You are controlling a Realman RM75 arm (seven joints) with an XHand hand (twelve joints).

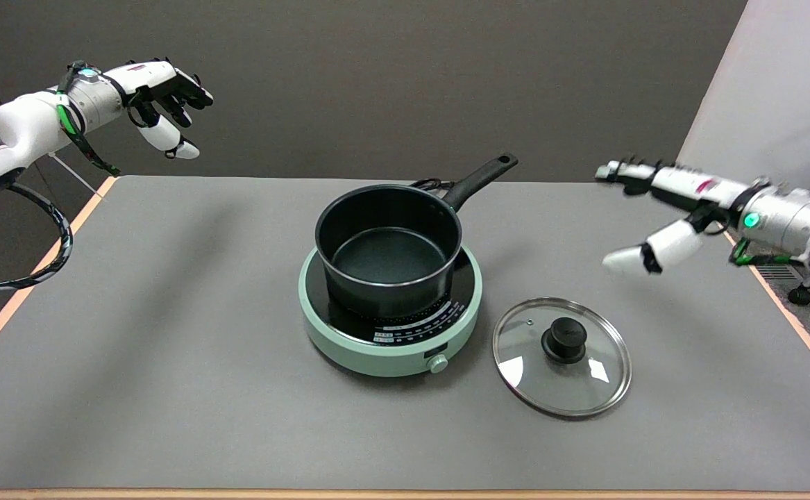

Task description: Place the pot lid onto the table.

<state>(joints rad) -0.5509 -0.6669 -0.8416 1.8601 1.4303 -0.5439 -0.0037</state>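
Observation:
A glass pot lid (561, 357) with a metal rim and a black knob lies flat on the grey table (169, 361), just right of the cooker. The black pot (389, 244) stands uncovered on the green induction cooker (391, 326), its long handle pointing to the back right. My right hand (661, 212) hangs in the air above the table's right side, up and to the right of the lid. Its fingers are spread and stretched toward the left, holding nothing, well apart from the lid.
The idle left hand (158, 94) hovers at the upper left, off the table's far corner. A black cable (44, 229) loops down beside the left edge. The table's orange edge (804, 333) runs along the right, with floor beyond it.

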